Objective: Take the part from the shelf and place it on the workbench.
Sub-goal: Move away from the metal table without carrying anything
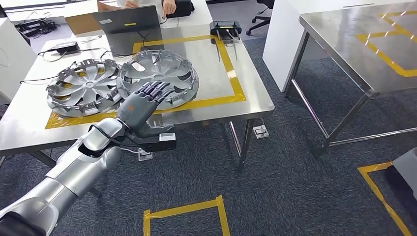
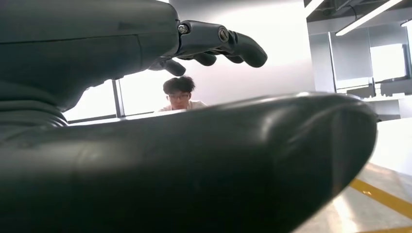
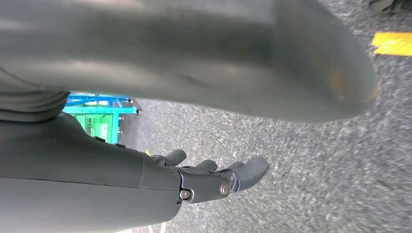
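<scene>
Hubcap [image 1: 158, 77], silver and spoked, lies flat on the steel worktop [image 1: 29, 129] inside a rectangle of yellow tape [image 1: 231, 73], its left edge overlapping a second hubcap [image 1: 81, 87] of the same kind. Nearest the camera in the head view, the silver left arm [image 1: 74, 172] rises from the lower left corner toward the worktop's front edge. The left hand [image 1: 142, 104] is spread above the near rim of the hubcap, fingers apart and extended, gripping nothing; whether the fingertips touch the rim I cannot tell. The left wrist view confirms the wide pose: the dark fingers [image 2: 218, 41] stretch out in the air with nothing between them and the thick thumb [image 2: 204, 160].

The right hand [image 3: 204, 182], seen from its own wrist camera, hangs over grey carpet [image 3: 301, 145] with fingers loosely extended and nothing held; a green and blue cart [image 3: 99, 114] stands on the floor beyond it.

Farther back on the worktop sit a small black device with cables [image 1: 225, 28], a laptop [image 1: 129, 23] and tangled black cables [image 1: 64, 48] at the far left. A person [image 2: 180, 94] sits behind the worktop's far side. A second steel table [image 1: 364, 44] with yellow tape stands well apart to the right.
</scene>
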Available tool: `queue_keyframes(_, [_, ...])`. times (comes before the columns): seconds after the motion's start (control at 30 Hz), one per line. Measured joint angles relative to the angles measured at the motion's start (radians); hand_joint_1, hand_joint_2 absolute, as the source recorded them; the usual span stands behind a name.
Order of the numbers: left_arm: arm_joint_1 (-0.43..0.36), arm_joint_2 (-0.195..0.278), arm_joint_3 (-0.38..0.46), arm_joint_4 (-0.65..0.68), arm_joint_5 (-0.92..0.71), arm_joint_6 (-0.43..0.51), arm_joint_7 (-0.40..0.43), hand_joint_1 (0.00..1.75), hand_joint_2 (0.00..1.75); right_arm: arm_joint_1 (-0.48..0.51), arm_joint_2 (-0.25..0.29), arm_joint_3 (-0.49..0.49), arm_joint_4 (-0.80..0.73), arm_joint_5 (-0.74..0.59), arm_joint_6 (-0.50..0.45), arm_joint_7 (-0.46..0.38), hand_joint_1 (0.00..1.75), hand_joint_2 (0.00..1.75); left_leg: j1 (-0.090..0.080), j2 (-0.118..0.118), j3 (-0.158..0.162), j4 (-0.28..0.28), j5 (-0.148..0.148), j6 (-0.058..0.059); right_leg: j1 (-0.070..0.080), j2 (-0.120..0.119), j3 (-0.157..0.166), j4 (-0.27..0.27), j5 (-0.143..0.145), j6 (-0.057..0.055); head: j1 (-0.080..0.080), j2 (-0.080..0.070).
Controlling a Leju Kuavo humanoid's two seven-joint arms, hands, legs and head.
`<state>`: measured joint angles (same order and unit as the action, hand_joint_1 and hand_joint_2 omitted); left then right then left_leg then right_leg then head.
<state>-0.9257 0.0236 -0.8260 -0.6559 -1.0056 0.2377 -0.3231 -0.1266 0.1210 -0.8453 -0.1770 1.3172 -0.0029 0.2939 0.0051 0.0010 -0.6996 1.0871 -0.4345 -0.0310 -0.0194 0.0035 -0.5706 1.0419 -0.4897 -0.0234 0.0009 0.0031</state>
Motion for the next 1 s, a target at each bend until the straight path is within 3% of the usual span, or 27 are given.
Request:
queue_keyframes(0.07, [0.0,0.006,0.002,-0.001,0.0,-0.001,0.001,0.0,0.0,-0.004,0.0,0.0,0.0,0.001,0.001,0.0,0.0,0.0,0.002,0.0,-0.03,0.11,-0.101,-0.007,0.0,-0.001,-0.027,0.0,0.024,-0.008,-0.002,0.0])
queue_keyframes(0.1, [0.001,0.008,0.003,-0.001,0.0,-0.001,0.0,0.0,0.0,-0.004,0.0,0.0,0.0,0.002,0.002,0.001,0.0,0.0,0.002,0.0,-0.039,0.172,-0.134,-0.009,0.0,-0.001,-0.042,0.0,0.036,-0.008,-0.002,0.0])
queue_keyframes(0.13, [0.003,0.01,0.004,-0.001,0.0,-0.001,0.0,0.0,0.0,-0.005,0.0,0.0,0.0,0.002,0.003,0.001,0.0,0.0,0.002,0.0,-0.04,0.217,-0.144,-0.01,0.001,-0.002,-0.058,0.0,0.048,-0.007,-0.002,0.0])
queue_keyframes(0.17, [0.004,0.011,0.004,-0.001,0.0,-0.001,-0.002,0.0,0.0,-0.006,0.0,0.0,0.0,0.002,0.004,0.001,0.0,0.0,0.002,0.0,-0.028,0.236,-0.133,-0.009,0.001,-0.002,-0.074,0.001,0.06,-0.006,-0.002,0.0])
queue_keyframes(0.23, [0.002,0.01,0.006,-0.002,0.0,-0.001,-0.003,0.0,0.0,-0.009,0.0,0.0,0.0,0.001,0.003,0.001,0.0,0.0,0.002,-0.001,0.045,0.172,-0.087,-0.003,0.001,-0.003,-0.102,0.002,0.084,-0.001,-0.002,0.0])
queue_keyframes(0.3, [-0.004,0.008,0.01,-0.007,0.0,-0.002,-0.003,0.0,0.0,-0.013,0.0,0.0,0.0,0.001,-0.001,0.002,0.0,0.0,-0.001,-0.003,0.15,0.037,-0.091,0.006,0.003,-0.002,-0.119,0.003,0.104,0.008,-0.002,0.0])
queue_keyframes(0.33, [-0.009,0.006,0.012,-0.009,0.0,-0.004,-0.003,0.0,0.0,-0.015,0.0,0.0,0.0,0.001,-0.002,0.002,0.0,0.0,-0.004,-0.005,0.182,-0.014,-0.104,0.011,0.003,-0.002,-0.122,0.001,0.115,0.015,-0.001,0.0])
queue_keyframes(0.37, [-0.014,0.004,0.014,-0.01,0.001,-0.006,-0.003,0.0,0.0,-0.016,0.0,0.0,0.0,0.001,-0.003,0.002,0.0,0.0,-0.007,-0.006,0.195,-0.042,-0.114,0.017,0.003,-0.002,-0.124,-0.003,0.125,0.022,0.0,0.0])
queue_keyframes(0.43, [-0.018,0.002,0.016,-0.01,0.001,-0.013,-0.003,0.0,0.0,-0.018,0.0,0.0,0.0,0.001,-0.003,0.001,0.0,0.0,-0.01,-0.004,0.185,-0.052,-0.098,0.032,0.001,-0.001,-0.124,-0.015,0.146,0.037,0.0,0.0])
queue_keyframes(0.47, [-0.018,0.0,0.016,-0.009,0.001,-0.015,-0.003,0.0,0.0,-0.019,0.0,0.0,0.0,0.001,-0.003,0.002,0.0,0.0,-0.009,-0.002,0.178,-0.053,-0.086,0.04,-0.001,-0.001,-0.129,-0.012,0.139,0.043,0.0,0.0])
queue_keyframes(0.5, [-0.019,-0.002,0.016,-0.008,0.001,-0.017,-0.003,0.0,0.0,-0.018,0.0,0.0,0.0,0.002,-0.003,0.002,0.0,0.0,-0.008,0.001,0.169,-0.056,-0.072,0.048,-0.002,0.0,-0.14,0.008,0.112,0.047,0.001,0.0])
queue_keyframes(0.6, [-0.02,-0.007,0.017,-0.006,0.006,-0.02,-0.004,0.0,0.0,-0.021,0.0,0.0,0.0,0.002,-0.003,0.002,0.0,0.0,-0.007,0.004,0.12,-0.056,-0.029,0.063,0.0,0.0,-0.192,0.179,-0.035,0.053,0.003,0.0])
queue_keyframes(0.63, [-0.019,-0.007,0.017,-0.004,0.008,-0.021,-0.005,0.0,0.0,-0.022,-0.001,0.0,0.0,0.002,-0.002,0.001,0.0,0.0,-0.009,0.003,0.102,-0.055,-0.015,0.064,0.001,0.0,-0.2,0.237,-0.058,0.053,0.004,0.0])
queue_keyframes(0.67, [-0.017,-0.008,0.017,-0.003,0.01,-0.021,-0.006,0.0,0.0,-0.023,-0.002,0.0,0.0,0.001,-0.002,0.001,0.0,0.0,-0.01,0.004,0.083,-0.054,-0.002,0.064,0.002,0.0,-0.195,0.27,-0.055,0.051,0.004,0.0])
queue_keyframes(0.7, [-0.015,-0.008,0.017,-0.002,0.013,-0.021,-0.008,0.0,0.0,-0.023,-0.003,0.0,0.0,0.0,-0.003,0.0,0.0,0.0,-0.011,0.004,0.065,-0.053,0.011,0.063,0.004,0.0,-0.171,0.267,-0.032,0.048,0.004,0.0])
queue_keyframes(0.73, [-0.013,-0.009,0.017,-0.002,0.015,-0.021,-0.01,0.0,0.0,-0.024,-0.004,0.0,0.0,-0.001,-0.003,0.0,0.0,0.0,-0.012,0.004,0.049,-0.052,0.024,0.061,0.007,0.0,-0.129,0.23,-0.006,0.044,0.004,0.0])
queue_keyframes(0.77, [-0.012,-0.01,0.017,-0.002,0.017,-0.021,-0.012,0.0,0.0,-0.024,-0.006,0.0,0.0,-0.002,-0.003,-0.002,0.0,0.0,-0.013,0.004,0.035,-0.05,0.036,0.059,0.01,-0.001,-0.073,0.167,0.0,0.037,0.004,0.0])
queue_keyframes(0.83, [-0.012,-0.014,0.017,-0.002,0.02,-0.019,-0.014,0.0,0.0,-0.027,-0.01,0.0,-0.001,-0.005,-0.004,-0.004,0.0,0.0,-0.014,0.004,0.02,-0.049,0.056,0.051,0.017,-0.001,0.021,0.037,-0.02,0.022,0.003,0.0])
queue_keyframes(0.87, [-0.013,-0.017,0.017,-0.002,0.02,-0.019,-0.014,0.0,0.0,-0.028,-0.011,0.0,-0.001,-0.006,-0.004,-0.004,0.0,0.0,-0.014,0.005,0.018,-0.05,0.065,0.045,0.021,-0.001,0.041,0.001,-0.034,0.016,0.004,0.0])
queue_keyframes(0.93, [-0.012,-0.021,0.018,-0.001,0.02,-0.018,-0.015,0.0,0.0,-0.028,-0.012,0.0,-0.001,-0.007,-0.005,-0.005,0.0,0.0,-0.013,0.006,0.017,-0.059,0.082,0.033,0.023,-0.001,0.038,-0.015,-0.022,0.006,0.006,0.0])
queue_keyframes(0.97, [-0.011,-0.023,0.018,0.0,0.02,-0.018,-0.015,0.0,0.0,-0.028,-0.012,0.0,-0.001,-0.007,-0.005,-0.005,0.0,0.0,-0.012,0.004,0.011,-0.056,0.075,0.027,0.02,-0.003,0.031,-0.019,-0.011,0.001,0.006,0.0])
queue_keyframes(1.0, [-0.01,-0.023,0.018,0.001,0.02,-0.018,-0.015,0.0,0.0,-0.027,-0.012,0.0,-0.001,-0.007,-0.005,-0.005,0.0,0.0,-0.012,0.003,0.001,-0.039,0.049,0.02,0.017,-0.004,0.021,-0.024,0.004,-0.005,0.006,0.0])
